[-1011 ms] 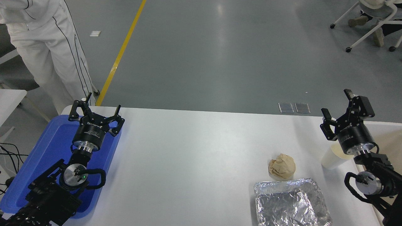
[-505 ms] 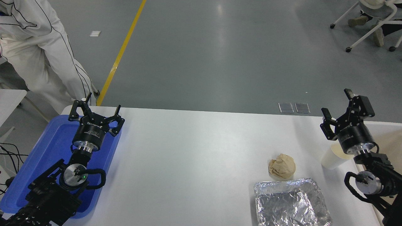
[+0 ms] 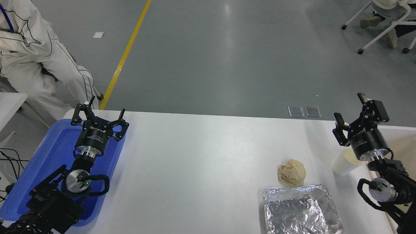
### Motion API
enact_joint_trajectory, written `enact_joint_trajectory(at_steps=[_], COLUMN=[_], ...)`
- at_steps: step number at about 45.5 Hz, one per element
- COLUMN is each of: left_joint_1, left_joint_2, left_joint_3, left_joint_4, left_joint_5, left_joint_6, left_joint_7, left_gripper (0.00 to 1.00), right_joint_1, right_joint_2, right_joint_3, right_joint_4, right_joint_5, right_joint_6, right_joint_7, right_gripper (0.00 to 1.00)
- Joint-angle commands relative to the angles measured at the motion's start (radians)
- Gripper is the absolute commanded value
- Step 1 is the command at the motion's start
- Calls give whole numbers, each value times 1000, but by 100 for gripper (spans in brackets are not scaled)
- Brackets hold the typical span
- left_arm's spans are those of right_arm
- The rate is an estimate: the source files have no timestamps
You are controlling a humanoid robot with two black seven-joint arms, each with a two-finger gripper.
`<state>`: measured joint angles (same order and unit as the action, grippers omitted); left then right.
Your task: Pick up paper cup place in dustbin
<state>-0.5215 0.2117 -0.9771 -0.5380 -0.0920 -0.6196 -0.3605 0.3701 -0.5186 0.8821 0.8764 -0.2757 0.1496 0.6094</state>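
A: How far am I with it?
B: Nothing done: the paper cup (image 3: 344, 164) stands at the table's right, near the dustbin (image 3: 403, 143); my right gripper (image 3: 356, 117) hangs wide above it, empty; left gripper (image 3: 97, 113) wide over the blue tray (image 3: 48, 152)
A: Surroundings?
B: White table (image 3: 201, 162), grey floor (image 3: 227, 58) beyond

A crumpled brown paper ball (image 3: 292, 172) lies on the white table (image 3: 201, 162), just behind a silver foil tray (image 3: 300, 209). A blue tray (image 3: 52, 152) sits at the left edge. A person in white clothes (image 3: 35, 61) is beyond the far left corner.
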Motion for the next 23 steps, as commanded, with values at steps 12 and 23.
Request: enact_joint_trajectory(at_steps=[12, 23], left_joint_1=[0, 0], left_joint_2=[0, 0], left_joint_3=[0, 0], left_joint_4=[1, 0], left_joint_5=[0, 0], left_joint_6=[1, 0], left_joint_7=[0, 0], left_gripper=[100, 100], right_joint_1=[10, 12], right_joint_2=[-38, -73], right_joint_3=[-23, -120], right_joint_4=[-27, -33], right_joint_5=[4, 10], right_joint_6=[-2, -12], right_joint_7=[-2, 0], right_gripper=[100, 100])
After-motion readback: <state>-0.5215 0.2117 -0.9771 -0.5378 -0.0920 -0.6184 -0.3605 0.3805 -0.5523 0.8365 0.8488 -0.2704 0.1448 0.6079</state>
